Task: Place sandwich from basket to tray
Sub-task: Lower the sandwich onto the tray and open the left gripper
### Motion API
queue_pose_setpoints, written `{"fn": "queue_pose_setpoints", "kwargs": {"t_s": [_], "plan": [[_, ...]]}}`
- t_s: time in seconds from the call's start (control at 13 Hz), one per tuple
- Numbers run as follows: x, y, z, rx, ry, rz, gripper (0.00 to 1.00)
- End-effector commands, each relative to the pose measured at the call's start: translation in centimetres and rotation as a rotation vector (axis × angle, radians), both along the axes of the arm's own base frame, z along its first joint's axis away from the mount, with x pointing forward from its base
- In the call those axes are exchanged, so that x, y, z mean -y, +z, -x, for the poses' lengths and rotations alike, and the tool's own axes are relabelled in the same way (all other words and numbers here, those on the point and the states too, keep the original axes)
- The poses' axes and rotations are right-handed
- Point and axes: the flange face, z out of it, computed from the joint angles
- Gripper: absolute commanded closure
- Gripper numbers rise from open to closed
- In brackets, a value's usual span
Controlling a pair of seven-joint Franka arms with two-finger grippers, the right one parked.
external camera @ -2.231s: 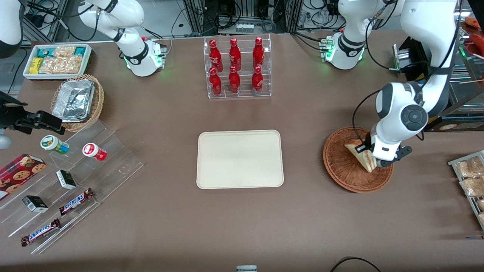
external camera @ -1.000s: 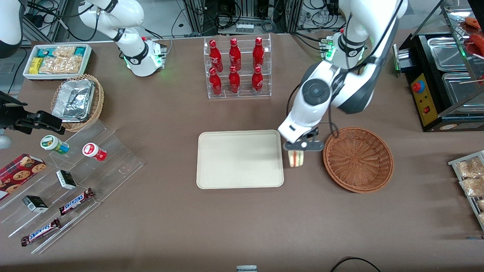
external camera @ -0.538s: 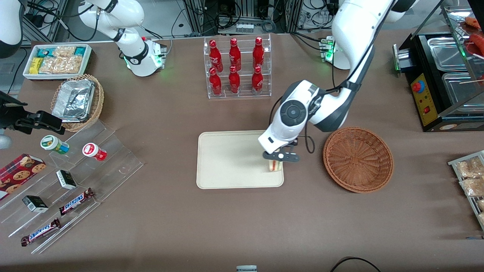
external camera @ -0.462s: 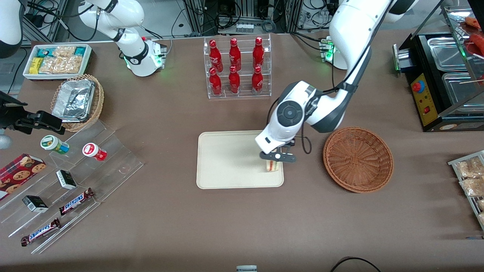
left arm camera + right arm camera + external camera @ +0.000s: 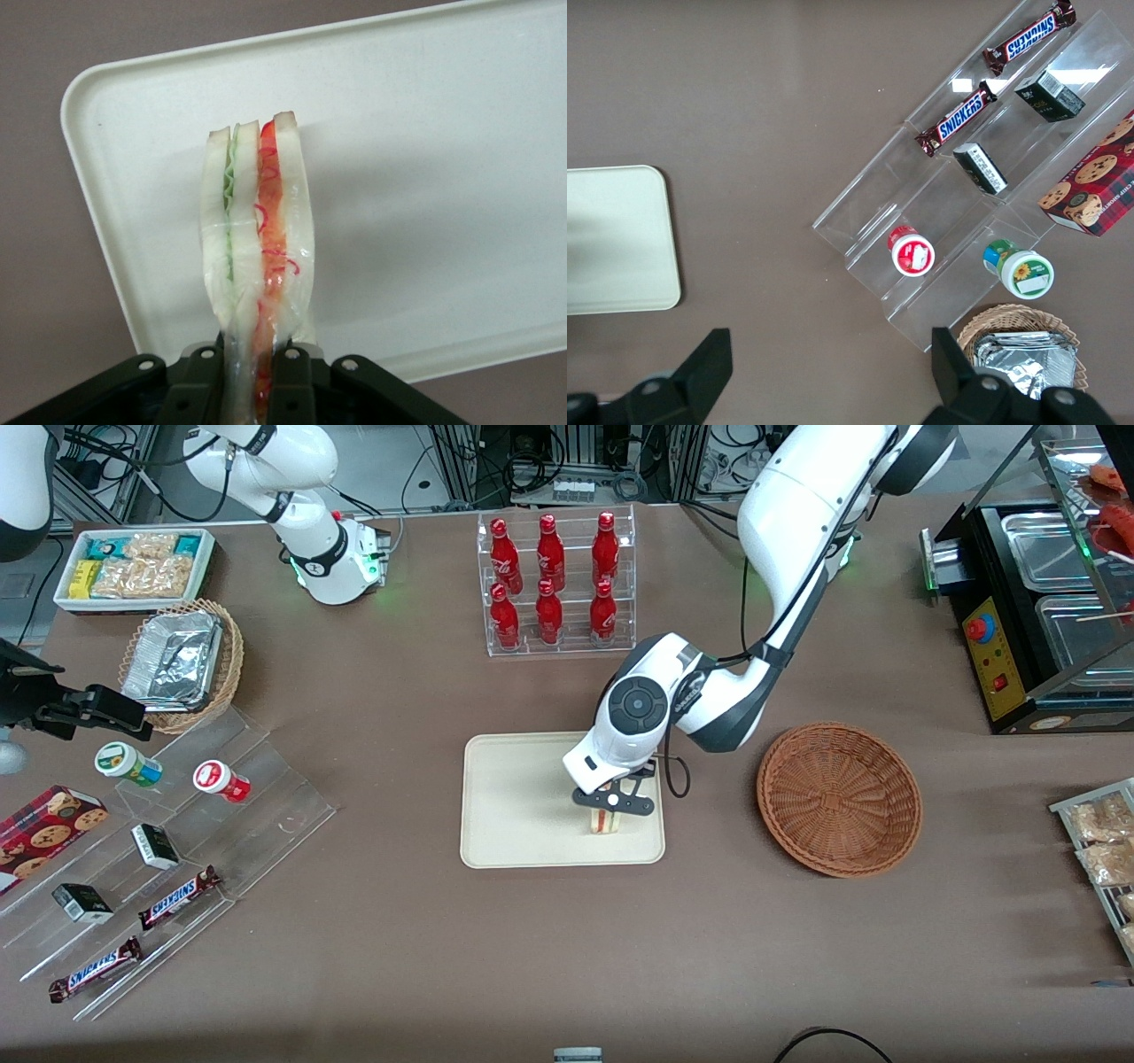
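Now | hand (image 5: 609,804) grasping sandwich (image 5: 603,820) above tray (image 5: 514,797) | basket (image 5: 839,798) beside tray | bottle rack (image 5: 555,584) farther away

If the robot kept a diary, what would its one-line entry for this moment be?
step: carry to tray | gripper: shut on sandwich, above tray | basket: empty | release: not yet done
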Motion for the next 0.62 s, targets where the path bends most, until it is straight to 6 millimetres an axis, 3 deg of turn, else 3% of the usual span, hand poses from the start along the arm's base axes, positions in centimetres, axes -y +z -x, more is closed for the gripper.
{"fn": "queue_pose_setpoints", "kwargs": {"t_s": [0.0,0.31,0.38,0.46,0.54], "plan": [[1.2,-2.0,-0.2,0.021,0.013,0.011,1.0],[0.9,-2.8,-0.2,0.012,0.017,0.002,1.0],[0.9,-3.0,-0.2,0.008,0.018,0.0,0.95],[0.9,-3.1,-0.2,0.007,0.025,0.0,0.32],[0.9,-3.0,-0.2,0.007,0.037,0.0,0.0]]}}
